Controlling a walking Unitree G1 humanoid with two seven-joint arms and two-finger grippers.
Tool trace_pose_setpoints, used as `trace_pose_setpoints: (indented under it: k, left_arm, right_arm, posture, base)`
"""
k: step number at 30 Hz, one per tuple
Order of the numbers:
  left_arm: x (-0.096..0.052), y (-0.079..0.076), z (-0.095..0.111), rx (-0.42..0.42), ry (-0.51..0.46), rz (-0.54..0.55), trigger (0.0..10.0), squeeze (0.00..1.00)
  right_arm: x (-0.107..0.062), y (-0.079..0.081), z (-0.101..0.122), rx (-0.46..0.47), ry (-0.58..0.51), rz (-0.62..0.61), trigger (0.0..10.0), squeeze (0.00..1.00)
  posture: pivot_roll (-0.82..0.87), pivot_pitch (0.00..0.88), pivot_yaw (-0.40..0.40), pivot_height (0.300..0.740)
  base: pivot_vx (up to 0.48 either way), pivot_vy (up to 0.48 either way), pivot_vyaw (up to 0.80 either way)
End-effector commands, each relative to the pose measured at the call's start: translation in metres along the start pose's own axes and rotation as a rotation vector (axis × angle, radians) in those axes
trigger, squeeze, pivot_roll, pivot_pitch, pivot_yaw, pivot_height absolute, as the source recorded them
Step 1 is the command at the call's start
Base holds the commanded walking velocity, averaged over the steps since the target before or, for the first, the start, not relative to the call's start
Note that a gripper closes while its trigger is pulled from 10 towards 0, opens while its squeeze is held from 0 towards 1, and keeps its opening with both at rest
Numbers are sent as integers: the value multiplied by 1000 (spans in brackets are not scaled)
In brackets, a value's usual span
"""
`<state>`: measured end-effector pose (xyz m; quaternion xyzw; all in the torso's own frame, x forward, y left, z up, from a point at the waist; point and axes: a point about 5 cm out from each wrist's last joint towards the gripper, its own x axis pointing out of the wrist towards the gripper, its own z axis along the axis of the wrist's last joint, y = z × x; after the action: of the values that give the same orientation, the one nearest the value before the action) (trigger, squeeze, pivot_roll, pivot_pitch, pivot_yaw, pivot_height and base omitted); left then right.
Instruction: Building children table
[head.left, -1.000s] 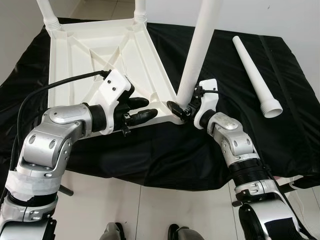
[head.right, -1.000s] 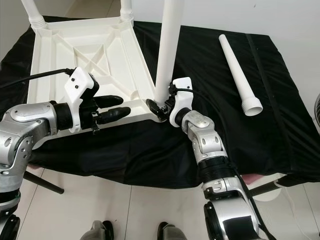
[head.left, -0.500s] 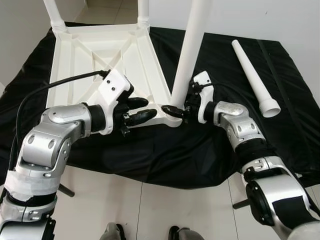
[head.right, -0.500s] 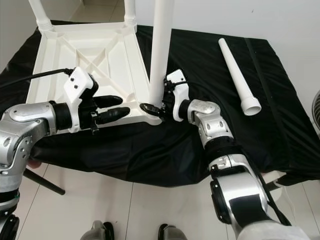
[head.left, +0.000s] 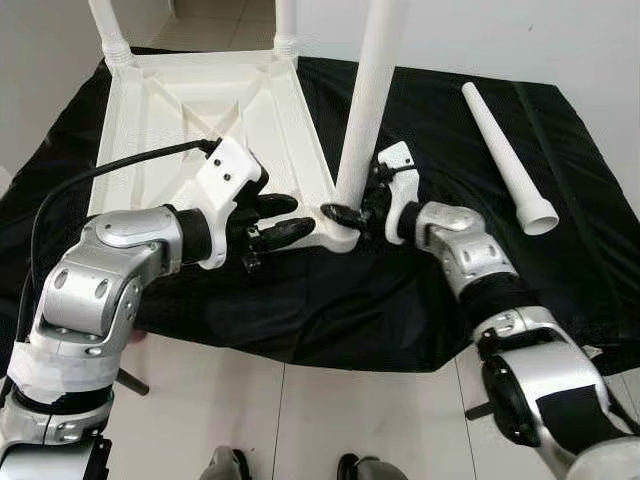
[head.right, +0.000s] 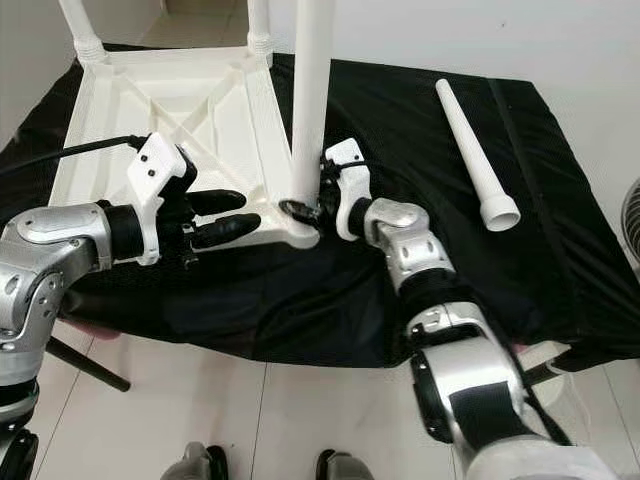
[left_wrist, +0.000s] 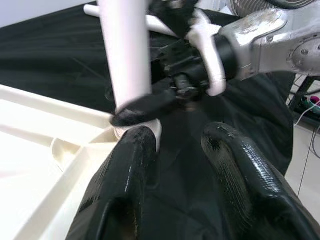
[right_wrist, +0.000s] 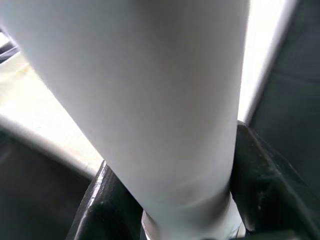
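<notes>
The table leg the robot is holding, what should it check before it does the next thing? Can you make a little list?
1. Right gripper has the white leg between its fingers, low down: ok.
2. Bottom of the leg sits at the near corner of the upside-down table top: ok.
3. Leg is fully seated in its socket: cannot tell, the fingers hide the joint.
4. Leg stands straight like the two far legs: not ok, it leans a little.
5. Left gripper is steadying the table top: cannot tell; it is open by the near edge, and contact does not show.
6. The last leg lies ready on the black cloth: ok.
</notes>
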<state>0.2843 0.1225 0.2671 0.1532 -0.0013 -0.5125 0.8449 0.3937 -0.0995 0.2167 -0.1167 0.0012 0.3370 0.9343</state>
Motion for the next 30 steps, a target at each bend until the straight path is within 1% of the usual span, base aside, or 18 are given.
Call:
trace_pose_setpoints:
  k: [1, 2, 4, 7, 8, 10, 12, 15, 17, 21, 22, 24, 25, 26, 27, 28, 29, 30]
  left_arm:
    - [-1, 2, -2, -3, 7, 78, 10000, 0]
    - [-1, 2, -2, -4, 7, 78, 10000, 0]
    - [-1, 2, -2, -4, 7, 78, 10000, 0]
    - [0, 2, -2, -4, 6, 72, 10000, 0]
    - [0, 2, -2, -4, 6, 72, 10000, 0]
    - [1, 2, -2, -5, 5, 71, 10000, 0]
    - [1, 2, -2, -5, 4, 69, 10000, 0]
    - [1, 2, -2, -5, 4, 69, 10000, 0]
    - [2, 2, -3, -6, 4, 67, 10000, 0]
    - [2, 1, -3, -7, 5, 68, 10000, 0]
    - [2, 1, -3, -7, 6, 70, 10000, 0]
    - [2, 1, -3, -7, 6, 70, 10000, 0]
    - [2, 2, -3, -7, 7, 72, 10000, 0]
    - [2, 2, -3, -7, 7, 72, 10000, 0]
    - [1, 2, -3, -5, 7, 75, 10000, 0]
    - [1, 3, -4, -2, 10, 85, 10000, 0]
    - [1, 4, -4, 0, 10, 94, 10000, 0]
    - [1, 4, -4, 0, 10, 94, 10000, 0]
  right_arm:
    - [-8, -9, -30, 60, 125, -189, 0, 0]
    - [-9, -8, -32, 94, 123, -259, 0, 0]
    - [-9, -8, -32, 94, 123, -259, 0, 0]
    - [-12, -1, -41, 236, 118, -468, 0, 0]
    - [-12, -1, -41, 236, 118, -468, 0, 0]
    - [-14, 1, -43, 258, 123, -527, 0, 0]
    - [-19, 2, -41, 296, 101, -704, 0, 0]
    - [-19, 2, -41, 296, 101, -704, 0, 0]
    - [-23, -1, -38, 332, 84, -836, 0, 0]
    - [-20, 0, -28, 324, 55, -842, 0, 0]
    - [-20, 2, -21, 293, 19, -835, 0, 0]
    - [-20, 2, -21, 293, 19, -835, 0, 0]
    - [-18, 5, -16, 269, -15, -804, 10000, 0]
    - [-18, 5, -16, 269, -15, -804, 10000, 0]
    - [-16, 10, -9, 215, -55, -742, 10000, 565]
    - [-17, 13, -1, 167, -117, -688, 10000, 1000]
    - [-19, 15, 4, 137, -157, -665, 10000, 1000]
    - [-19, 15, 4, 137, -157, -665, 10000, 1000]
  posture:
    - [25, 179, -2, 740]
    - [19, 179, 0, 740]
    - [19, 179, 0, 740]
    - [15, 177, 2, 740]
    - [15, 177, 2, 740]
    - [15, 177, 2, 740]
    - [11, 177, 3, 740]
    - [11, 177, 3, 740]
    - [11, 181, 4, 740]
    - [13, 182, 2, 740]
    - [13, 183, 0, 740]
    - [13, 183, 0, 740]
    - [14, 183, 0, 740]
    - [14, 183, 0, 740]
    - [14, 183, 0, 740]
    - [12, 184, -2, 740]
    - [12, 184, -2, 740]
    - [12, 184, -2, 740]
  base:
    - [0, 0, 0]
    - [0, 0, 0]
    - [0, 0, 0]
    - [0, 0, 0]
    - [0, 0, 0]
    - [0, 0, 0]
    - [0, 0, 0]
    - [0, 0, 0]
    - [0, 0, 0]
    - [0, 0, 0]
    - [0, 0, 0]
    - [0, 0, 0]
    - [0, 0, 0]
    - [0, 0, 0]
    - [0, 0, 0]
    - [0, 0, 0]
    - [0, 0, 0]
    - [0, 0, 0]
